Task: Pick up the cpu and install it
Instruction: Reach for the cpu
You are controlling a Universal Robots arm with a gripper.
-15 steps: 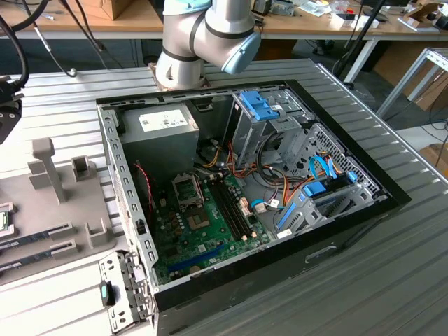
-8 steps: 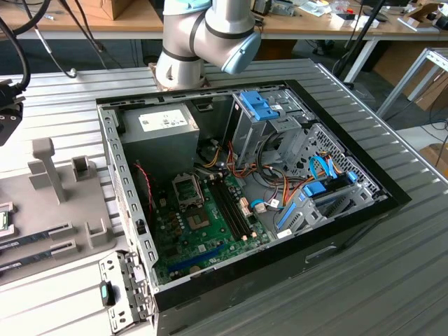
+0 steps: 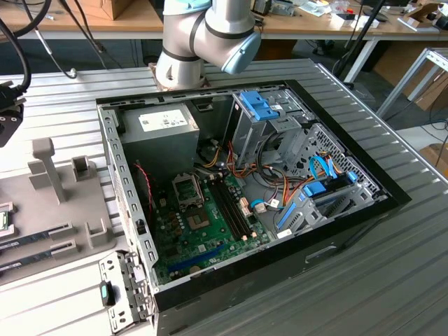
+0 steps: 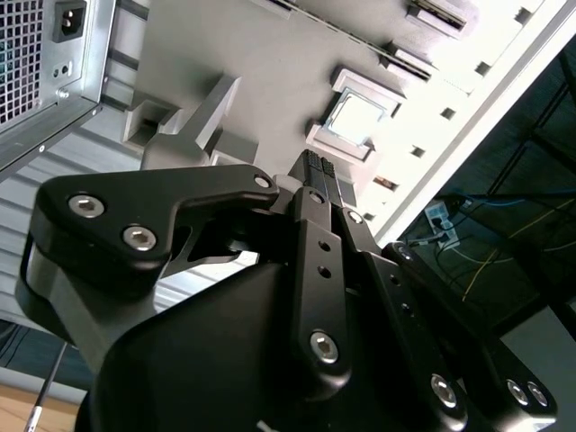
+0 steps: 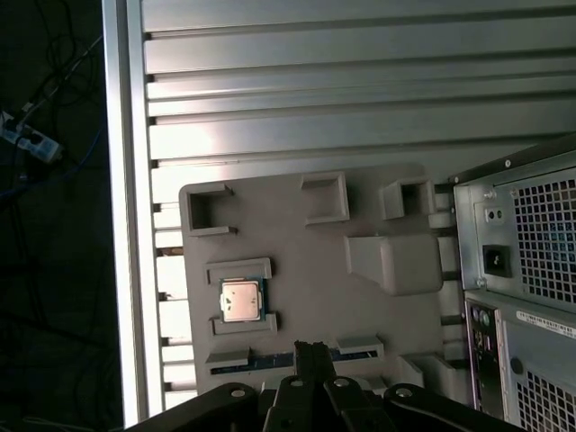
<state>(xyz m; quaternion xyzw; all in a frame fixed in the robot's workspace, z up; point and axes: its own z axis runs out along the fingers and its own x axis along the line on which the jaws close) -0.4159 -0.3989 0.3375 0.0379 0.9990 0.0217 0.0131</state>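
Fixture plate, grey, at the exterior view's left: moulded pockets and posts hold loose parts at fixed spots, presumably so that each can be taken from above without searching. The cpu lies flat, metal top upward, in a square pocket whose raised walls keep it from sliding; it is not yet lifted. Memory sticks lie in narrow slots near it. The gripper hangs over the plate, apart from the cpu, its jaws pressed together and empty.

Centre: computer case laid on its side with the panel off, which turns the motherboard face-up. Its CPU socket appears vacant, though detail there is small. Power supply and blue-tabbed drive cage sit along the far wall, below the robot arm.

Surface: slotted aluminium table, carrying plate and case side by side.

Room, at the rear and the exterior view's right: wooden benches, metal frame legs, hanging cables.
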